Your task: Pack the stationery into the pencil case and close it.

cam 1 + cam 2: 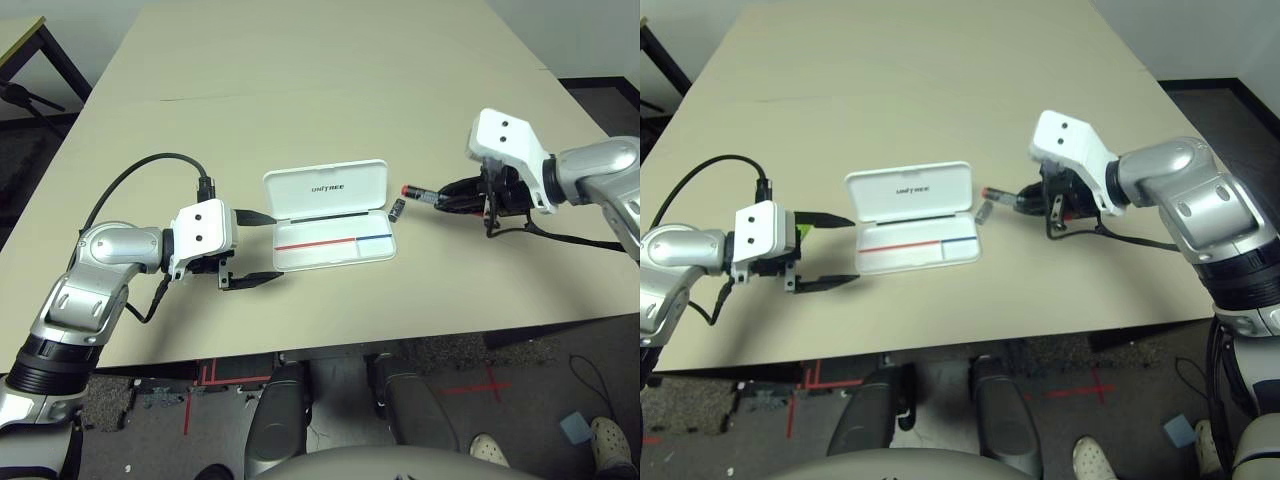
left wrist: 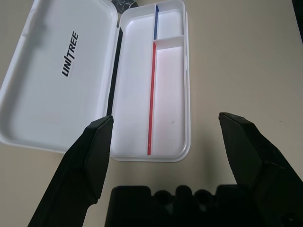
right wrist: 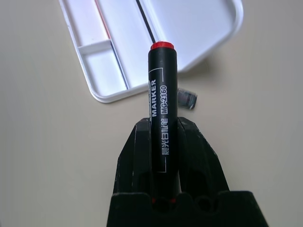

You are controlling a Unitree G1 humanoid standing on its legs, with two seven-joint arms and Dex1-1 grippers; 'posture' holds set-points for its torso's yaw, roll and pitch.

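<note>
The white pencil case (image 1: 335, 250) lies open mid-table, its lid (image 1: 325, 188) folded back and thin red and blue stripes along the dividers of the empty tray. My right gripper (image 3: 163, 130) is shut on the black marker (image 1: 432, 194), right of the case, with the red cap (image 1: 408, 189) pointing at the case's right end. A tiny dark grey piece (image 1: 398, 208) rests on the table between cap and case. My left gripper (image 1: 274, 245) stands open at the case's left end, holding nothing. A lime-green bit (image 1: 800, 230) shows behind its upper finger.
The beige table (image 1: 320, 90) stretches bare behind the case. Its front edge runs close below both grippers. A black cable (image 1: 130, 180) loops over my left forearm. A dark desk frame (image 1: 40, 60) stands off the table's far left corner.
</note>
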